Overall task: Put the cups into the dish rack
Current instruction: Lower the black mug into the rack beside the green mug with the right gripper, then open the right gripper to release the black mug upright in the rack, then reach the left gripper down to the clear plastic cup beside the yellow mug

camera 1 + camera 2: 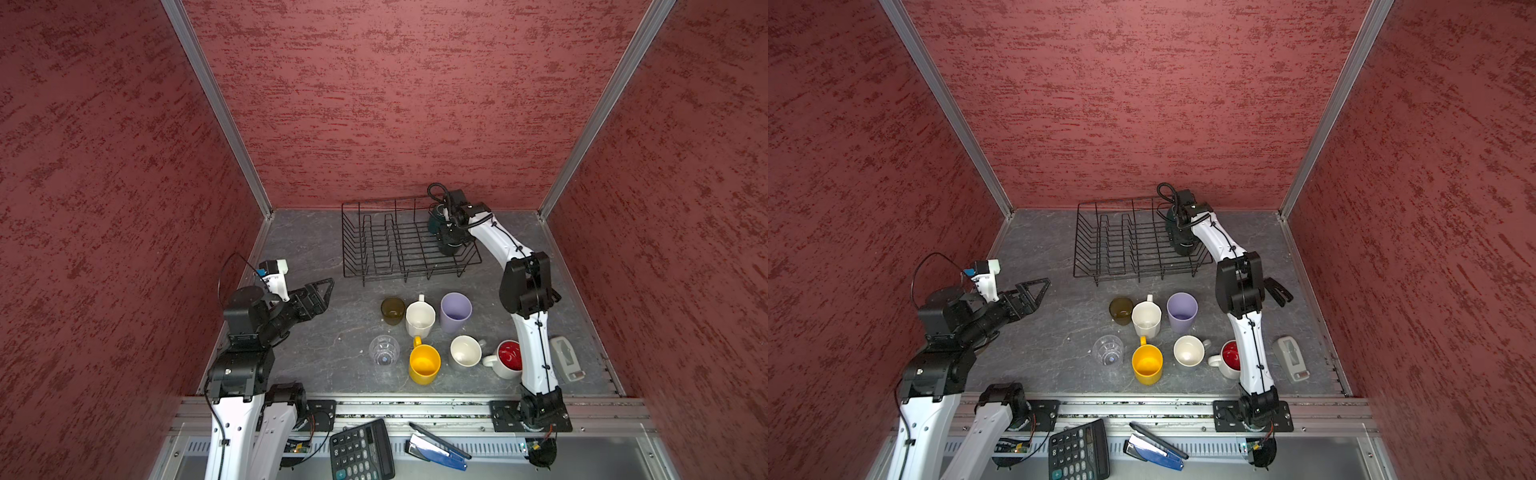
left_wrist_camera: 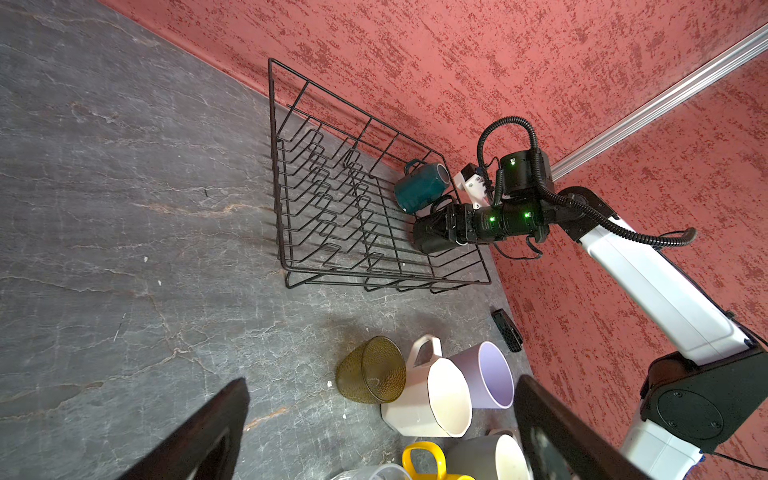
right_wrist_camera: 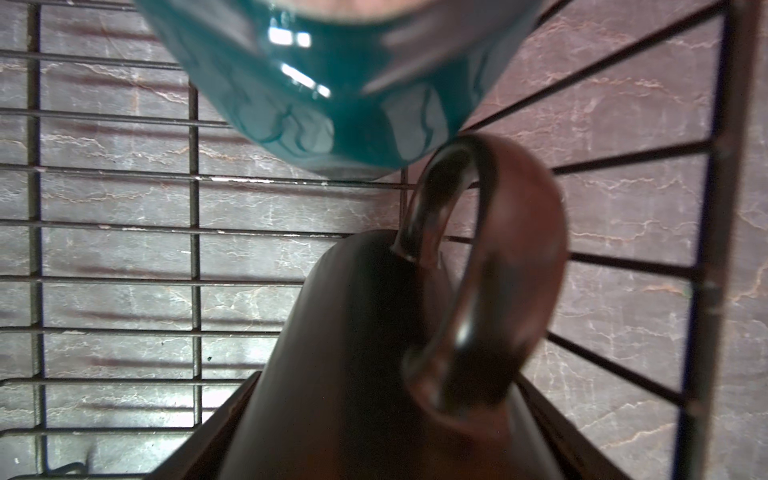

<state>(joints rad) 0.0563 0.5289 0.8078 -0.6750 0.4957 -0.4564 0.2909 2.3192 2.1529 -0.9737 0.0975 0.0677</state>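
Black wire dish rack point(image 1: 386, 245) sits at the back of the grey table point(image 1: 307, 249). At its right end the right gripper point(image 2: 436, 232) clasps a black mug point(image 3: 353, 332) turned upside down, just beside a teal mug point(image 2: 419, 187). The left gripper point(image 1: 326, 295) hangs empty, jaws wide apart. In front of the rack stand a lavender tumbler point(image 1: 456, 311), yellow mug point(image 1: 424, 363), white mug point(image 1: 419, 318), red-lined mug point(image 1: 507, 359), grey mug point(image 1: 466, 351), clear glass point(image 1: 384, 350) and olive glass point(image 1: 392, 309).

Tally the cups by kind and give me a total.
Mugs: 6 (teal mug, black mug, white mug, yellow mug, grey mug, red-inside mug)
Glasses: 2 (olive glass, clear glass)
Tumblers: 1 (lavender tumbler)
Total: 9
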